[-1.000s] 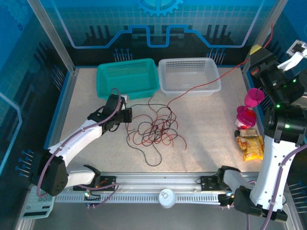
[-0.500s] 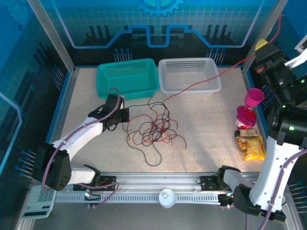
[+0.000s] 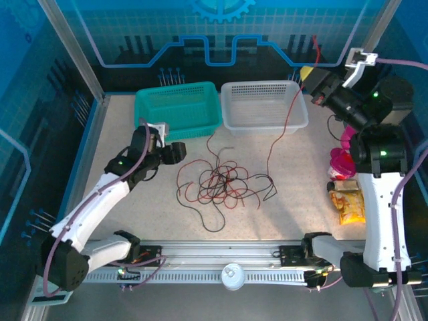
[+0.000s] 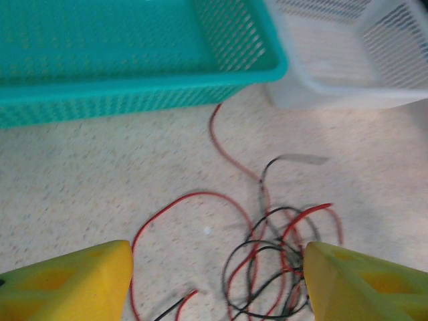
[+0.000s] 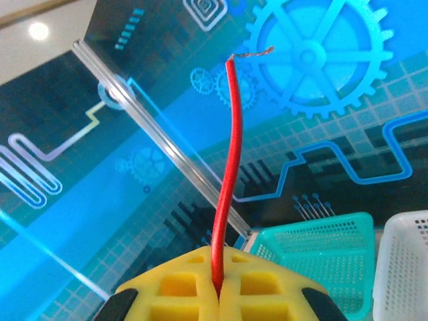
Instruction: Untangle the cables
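Mid-table, the loose knot of thin red and black cables (image 3: 217, 182) lies flat. Just left of it the left gripper (image 3: 178, 152) rises well above the table, its yellow fingers spread wide and empty, likely poised to pin a loop. Beyond the teal plastic mesh basket (image 3: 180, 127) and the white mesh basket (image 3: 261, 124), the right gripper (image 5: 218, 274) sits high at the far right, clamped on one red cable (image 5: 233, 134) near its bare end, apparently to draw that strand clear of the knot.
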Available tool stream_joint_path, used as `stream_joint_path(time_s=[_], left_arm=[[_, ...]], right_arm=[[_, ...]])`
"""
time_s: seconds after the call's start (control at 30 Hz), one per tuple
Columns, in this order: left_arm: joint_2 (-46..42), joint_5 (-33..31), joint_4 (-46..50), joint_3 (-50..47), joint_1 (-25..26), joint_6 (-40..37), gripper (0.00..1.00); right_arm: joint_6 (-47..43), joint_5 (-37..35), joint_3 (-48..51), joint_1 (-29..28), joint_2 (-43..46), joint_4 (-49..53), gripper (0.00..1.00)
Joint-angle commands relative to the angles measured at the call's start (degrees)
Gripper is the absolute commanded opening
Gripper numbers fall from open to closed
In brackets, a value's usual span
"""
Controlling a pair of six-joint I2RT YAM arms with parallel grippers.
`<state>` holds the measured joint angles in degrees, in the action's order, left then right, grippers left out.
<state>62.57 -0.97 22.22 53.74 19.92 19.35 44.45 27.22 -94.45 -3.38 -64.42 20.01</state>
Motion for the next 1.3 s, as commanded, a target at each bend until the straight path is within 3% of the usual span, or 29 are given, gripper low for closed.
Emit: stream_joint_path(time_s=[0.0,0.1,0.37,0.7,0.93,1.03,1.1,1.17,1.27], left_arm=[[-2.4,6.6,-0.7,3.2,0.3,-1.5,0.71],[-2.3,10.6,-4.0,5.5,3.5,-2.4,0.73],[5.6,11.8,-13.0,9.5,16.9,-6.5,0.75],[15.7,12.3,-22.7,13.8,22.4,-8.3,0.76],[19.6,5.3,-26.3,15.3,23.7,-9.1,0.75],[20.7,3.7,-27.5,15.1,23.6,-9.6,0.67],[21.1,3.2,-28.4,14.4,23.6,-10.1,0.53],[21.1,2.7,-29.2,13.6,23.6,-10.6,0.35],[19.6,2.3,-29.4,12.6,23.6,-10.7,0.00]], right_arm=[[-3.5,-2.9,0.8,-4.4,-0.4,-0.5,0.00],[-5.1,-5.3,0.9,-9.2,-1.7,-0.4,0.00],[-7.9,-10.3,-1.4,-19.5,-6.0,-0.6,0.00],[-9.4,-13.3,-5.9,-26.4,-9.4,-0.4,0.00],[-9.2,-13.9,-5.5,-28.0,-9.7,-1.3,0.00],[-9.3,-14.4,-5.1,-28.0,-9.2,-1.3,0.00],[-9.6,-14.9,-4.7,-28.1,-8.8,-1.2,0.00],[-9.7,-15.5,-4.3,-28.1,-8.2,-1.1,0.00],[-10.3,-16.4,-3.3,-27.7,-7.5,-0.4,0.00]])
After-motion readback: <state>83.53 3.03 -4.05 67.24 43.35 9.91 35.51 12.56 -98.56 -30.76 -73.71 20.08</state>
